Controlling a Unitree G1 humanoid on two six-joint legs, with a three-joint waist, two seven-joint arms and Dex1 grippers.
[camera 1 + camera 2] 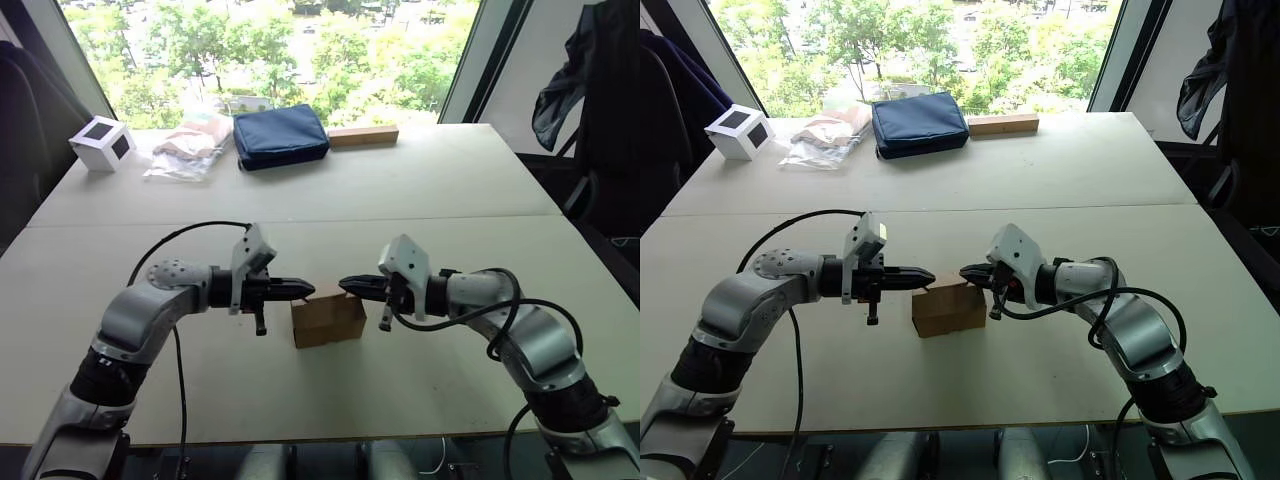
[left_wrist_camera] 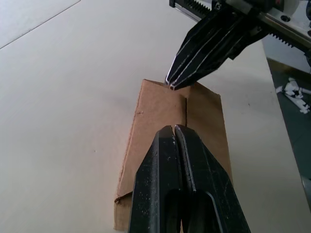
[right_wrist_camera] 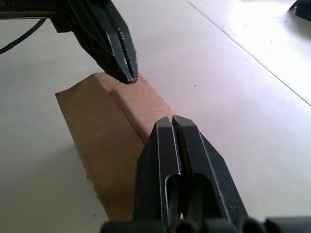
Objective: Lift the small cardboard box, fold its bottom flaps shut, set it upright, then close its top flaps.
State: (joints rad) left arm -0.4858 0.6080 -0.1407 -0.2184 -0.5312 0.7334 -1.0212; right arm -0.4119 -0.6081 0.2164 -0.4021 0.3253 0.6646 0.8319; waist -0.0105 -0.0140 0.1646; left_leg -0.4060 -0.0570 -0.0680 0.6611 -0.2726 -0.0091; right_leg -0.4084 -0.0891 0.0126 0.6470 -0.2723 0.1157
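Pale worktop carries small cardboard box; well beyond it lie blue pouch, white cube, plastic bag, wooden block.

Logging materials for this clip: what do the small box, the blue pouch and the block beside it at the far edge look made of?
The small cardboard box: plain brown cardboard, matte, with creased folds and raw cut edges. The blue pouch: apparently fabric, soft and slightly puffed, with stitched seams. The block: probably unfinished wood, pale tan with squared edges; grain is too small to confirm.
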